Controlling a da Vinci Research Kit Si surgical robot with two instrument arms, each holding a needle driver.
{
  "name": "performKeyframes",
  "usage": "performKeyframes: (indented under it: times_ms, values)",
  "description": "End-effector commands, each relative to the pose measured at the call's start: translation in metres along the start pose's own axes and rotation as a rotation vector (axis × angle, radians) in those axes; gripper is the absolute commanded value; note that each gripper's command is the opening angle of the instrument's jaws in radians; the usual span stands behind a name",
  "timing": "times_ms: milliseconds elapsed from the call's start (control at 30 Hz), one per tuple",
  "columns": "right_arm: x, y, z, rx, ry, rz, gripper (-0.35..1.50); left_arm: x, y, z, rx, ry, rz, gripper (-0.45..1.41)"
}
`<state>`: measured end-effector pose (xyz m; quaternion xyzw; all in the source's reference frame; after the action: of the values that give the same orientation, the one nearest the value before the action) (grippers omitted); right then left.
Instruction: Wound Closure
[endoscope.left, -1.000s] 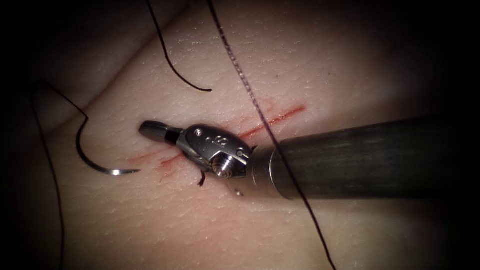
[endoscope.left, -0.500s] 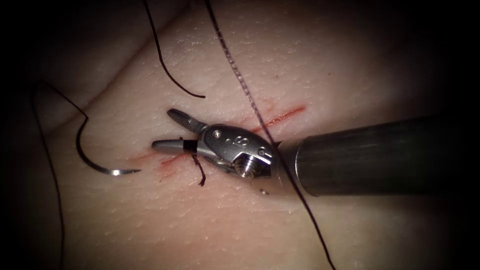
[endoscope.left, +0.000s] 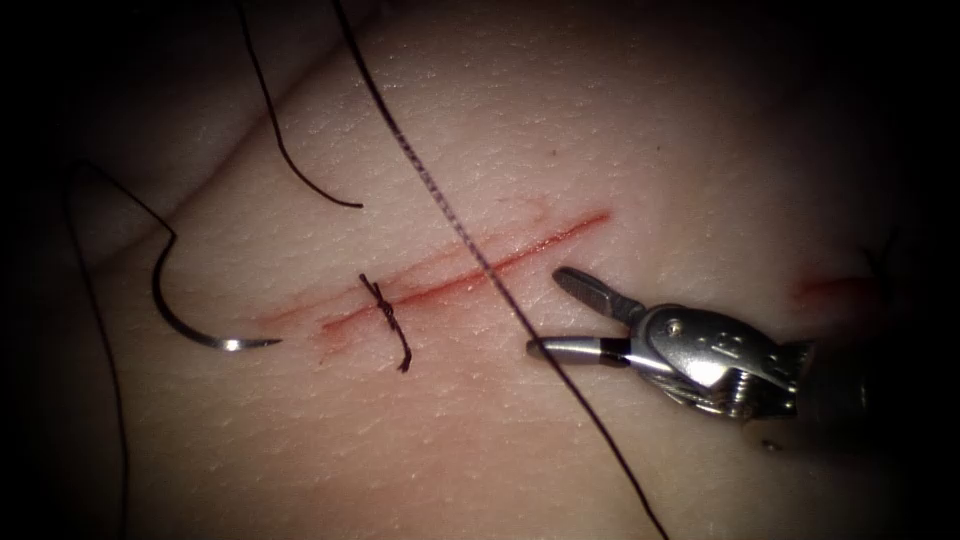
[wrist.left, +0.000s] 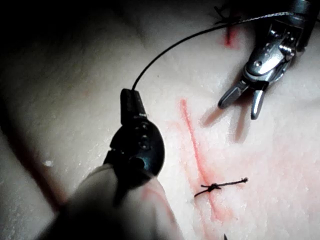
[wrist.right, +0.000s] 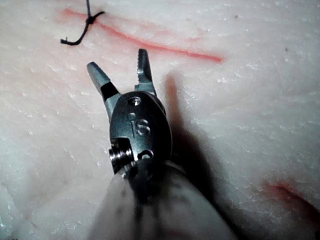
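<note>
needle (endoscope.left: 185, 305) lies free on the tissue (endoscope.left: 420, 440) left of the cut (endoscope.left: 450, 280), held by neither tool and not in the tissue, its point resting on the skin. right gripper (endoscope.left: 560, 315) sits just right of the cut with its jaws parted and holding nothing — a tied knot (endoscope.left: 383, 312) with short cut ends crosses the cut. left gripper (wrist.left: 129, 100) has its jaws closed on the thread (wrist.left: 170, 47), which runs in a loose arc from its tip.

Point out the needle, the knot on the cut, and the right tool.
needle (endoscope.left: 178, 322): endoscope view, mid-curve.
knot (endoscope.left: 384, 310): endoscope view, twisted part on the cut.
right tool (endoscope.left: 568, 318): endoscope view, midway between its open jaw tips.
</note>
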<state>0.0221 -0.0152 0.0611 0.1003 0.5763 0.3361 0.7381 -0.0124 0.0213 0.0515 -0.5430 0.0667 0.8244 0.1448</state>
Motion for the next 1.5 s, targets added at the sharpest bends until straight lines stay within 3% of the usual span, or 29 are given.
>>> performKeyframes:
  times_ms: [33, 433, 600, 633, 700, 733, 833, 933, 1000, 1033, 1300, 1367, 1400, 1500]
  values:
    - [-0.0013, -0.0010, -0.0001, 0.003, -0.002, 0.001, 0.58, -0.0006, 0.0005, 0.0004, -0.003, 0.003, 0.009, -0.45]
    - [-0.0022, -0.0029, -0.0001, 0.007, 0.000, -0.009, 0.58, -0.0042, 0.0022, -0.0039, -0.013, -0.015, 0.127, -0.45]
    - [-0.0022, -0.0030, -0.0002, 0.008, 0.000, -0.010, 0.49, -0.0044, 0.0012, -0.0015, 0.015, -0.044, 0.119, -0.45]
    - [-0.0022, -0.0030, -0.0004, 0.010, 0.000, -0.010, 0.42, -0.0043, 0.0009, -0.0007, 0.021, -0.048, 0.116, -0.45]
    - [-0.0021, -0.0030, -0.0009, 0.015, -0.001, -0.015, 0.07, -0.0042, 0.0003, 0.0014, 0.038, -0.058, 0.109, -0.45]
    - [-0.0021, -0.0029, -0.0012, 0.017, -0.002, -0.014, 0.04, -0.0041, 0.0001, 0.0023, 0.046, -0.062, 0.107, -0.45]
    - [-0.0008, -0.0013, -0.0046, -0.083, -0.018, -0.057, 0.04, -0.0040, -0.0007, 0.0073, 0.060, -0.102, 0.117, -0.45]
    - [0.0020, 0.0017, -0.0106, -0.186, 0.019, -0.084, 0.02, -0.0048, -0.0009, 0.0111, 0.056, -0.120, 0.128, -0.45]
    - [0.0040, 0.0028, -0.0136, -0.215, 0.025, -0.093, 0.11, -0.0057, -0.0010, 0.0134, 0.052, -0.145, 0.133, -0.45]
    - [0.0059, 0.0032, -0.0156, -0.239, 0.031, -0.103, 0.24, -0.0062, -0.0011, 0.0154, 0.049, -0.164, 0.136, -0.45]
    - [0.0132, 0.0025, -0.0198, -0.257, 0.077, -0.149, 0.24, -0.0072, -0.0003, 0.0246, 0.023, -0.231, 0.164, -0.45]
    - [0.0143, 0.0021, -0.0201, -0.259, 0.083, -0.152, 0.27, -0.0076, -0.0004, 0.0275, 0.019, -0.259, 0.187, -0.45]
    - [0.0150, 0.0014, -0.0202, -0.249, 0.097, -0.153, 0.29, -0.0081, -0.0004, 0.0304, 0.008, -0.277, 0.204, -0.45]
    - [0.0155, 0.0003, -0.0200, -0.234, 0.107, -0.158, 0.27, -0.0092, -0.0001, 0.0343, -0.010, -0.314, 0.222, -0.45]
